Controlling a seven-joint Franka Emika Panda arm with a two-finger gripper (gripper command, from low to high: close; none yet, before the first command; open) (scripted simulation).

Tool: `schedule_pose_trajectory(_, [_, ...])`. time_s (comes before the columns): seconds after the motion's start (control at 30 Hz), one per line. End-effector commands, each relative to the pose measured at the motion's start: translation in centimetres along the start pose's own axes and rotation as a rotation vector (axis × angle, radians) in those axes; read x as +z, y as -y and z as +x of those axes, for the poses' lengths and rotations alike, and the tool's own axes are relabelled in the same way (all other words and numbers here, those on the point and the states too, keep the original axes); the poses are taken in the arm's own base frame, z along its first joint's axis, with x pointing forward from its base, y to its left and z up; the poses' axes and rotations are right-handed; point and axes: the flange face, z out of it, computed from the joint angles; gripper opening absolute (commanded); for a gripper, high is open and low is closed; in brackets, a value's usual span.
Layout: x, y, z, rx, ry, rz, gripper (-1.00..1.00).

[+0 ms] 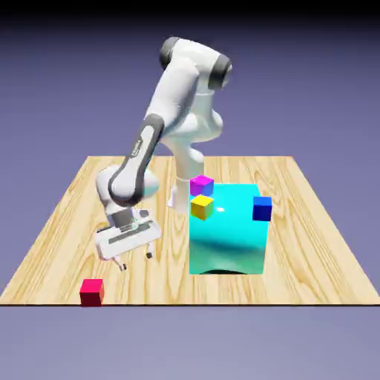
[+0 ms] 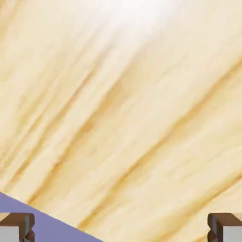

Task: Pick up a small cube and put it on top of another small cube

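The small red cube [image 1: 92, 292] rests on the wooden table [image 1: 312, 245] near its front edge, toward the exterior view's left. The magenta-purple cube [image 1: 201, 185] sits on the back left of the big cyan block [image 1: 227, 230]. My gripper [image 1: 135, 260] hangs open above the table, a short way behind and to the right of the red cube, with nothing between its fingers. In the hand view only wood grain [image 2: 123, 108] shows, with a strip of backdrop at the lower left, and both fingertips [image 2: 17, 227] stand far apart at the bottom corners.
A yellow cube [image 1: 202, 207] sits on the cyan block just in front of the magenta-purple one. A blue cube [image 1: 262, 208] sits on the block's right edge. The table's front edge runs close beneath the red cube.
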Motion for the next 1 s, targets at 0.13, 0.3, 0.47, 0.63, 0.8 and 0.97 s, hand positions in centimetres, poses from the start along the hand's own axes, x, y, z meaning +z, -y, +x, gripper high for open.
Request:
schedule_pose_trajectory(0.13, [-0.2, 2.9, -1.3, 0.204, 0.148, 0.044, 0.00])
schedule_pose_trajectory(0.3, [-1.1, 5.2, -3.6, 0.349, 0.329, 0.068, 0.00])
schedule_pose_trajectory(0.47, [1.3, 6.3, -5.1, 0.373, 0.385, 0.072, 0.00])
schedule_pose_trajectory(0.63, [4.9, 7.2, -5.4, 0.377, 0.384, 0.068, -1.00])
schedule_pose_trajectory(0.8, [-1.5, 5.3, -4.8, 0.321, 0.361, 0.056, -1.00])
schedule_pose_trajectory(0.97, [-2.5, 1.8, -7.0, -0.075, 0.192, -0.046, -1.00])
